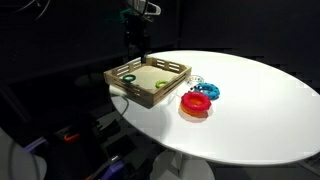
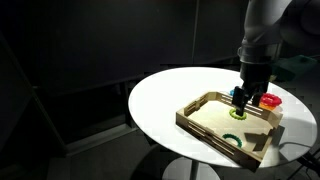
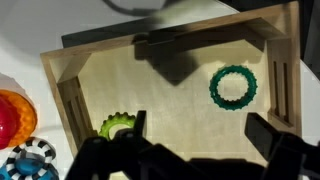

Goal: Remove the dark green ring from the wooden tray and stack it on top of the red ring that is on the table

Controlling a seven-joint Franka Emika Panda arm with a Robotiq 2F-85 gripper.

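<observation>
The gripper [image 3: 197, 128] hangs over the tray [image 3: 62, 75], jaws wide apart. The dark green ring [image 3: 233, 87] lies flat inside, near a side wall. One finger sits just beside the yellow-green ring [image 3: 117, 125]. Dropping straight down risks grabbing that ring instead, or clipping the wall.

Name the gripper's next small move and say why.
Probably shift the open gripper across until it is centred over the dark green ring. In the wrist view the ring lies flat in the wooden tray, off-centre from the fingers and ungrasped.
</observation>
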